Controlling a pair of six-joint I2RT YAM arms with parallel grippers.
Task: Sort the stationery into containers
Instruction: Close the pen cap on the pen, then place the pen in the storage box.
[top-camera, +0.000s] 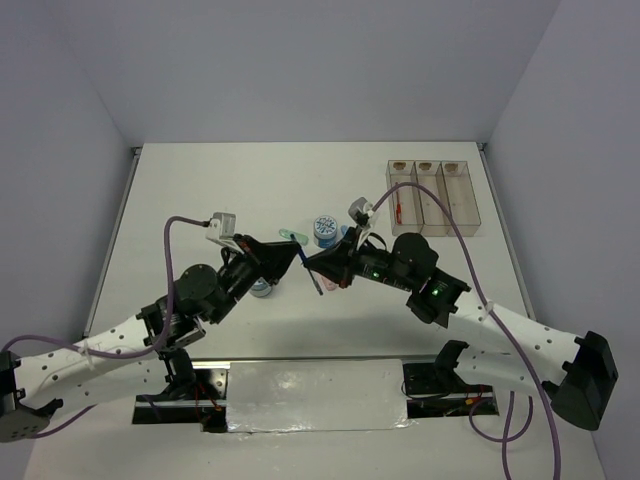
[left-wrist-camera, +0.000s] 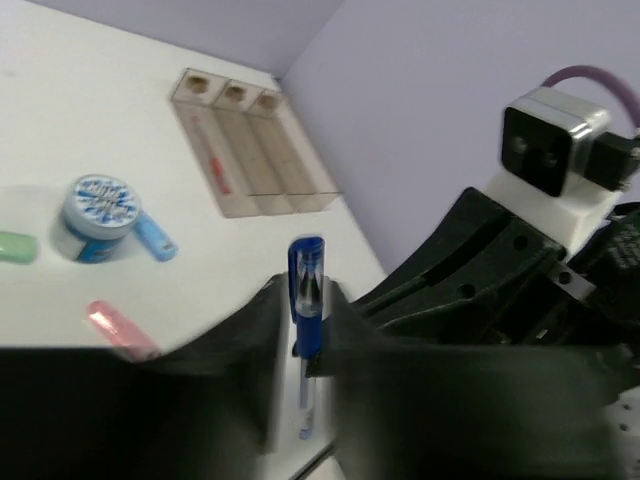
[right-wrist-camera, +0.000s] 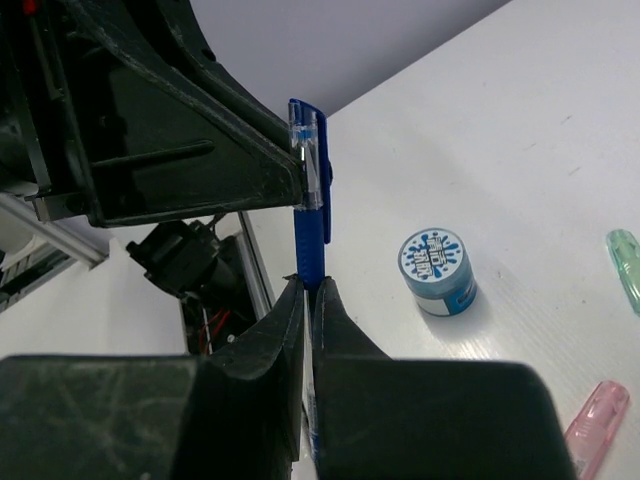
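A dark blue pen (top-camera: 319, 281) is held above the table's middle between both grippers. My right gripper (right-wrist-camera: 310, 285) is shut on its barrel (right-wrist-camera: 311, 215). My left gripper (left-wrist-camera: 303, 292) stands around the pen's capped end (left-wrist-camera: 307, 290), jaws slightly apart, with a thin gap on one side. One blue-white lidded jar (top-camera: 325, 230) stands behind the grippers, a second (top-camera: 262, 288) sits under the left arm. Green (left-wrist-camera: 12, 247), blue (left-wrist-camera: 155, 237) and pink (left-wrist-camera: 115, 328) clips lie by the first jar (left-wrist-camera: 98, 215). The clear three-compartment tray (top-camera: 435, 195) at the back right holds a red pen (top-camera: 399, 208) in its left compartment.
The right arm's wrist camera (left-wrist-camera: 555, 140) and purple cable sit close beside my left gripper. The left arm's fingers (right-wrist-camera: 250, 160) fill the upper left of the right wrist view. The table's near edge and a metal plate (top-camera: 315, 393) lie between the arm bases.
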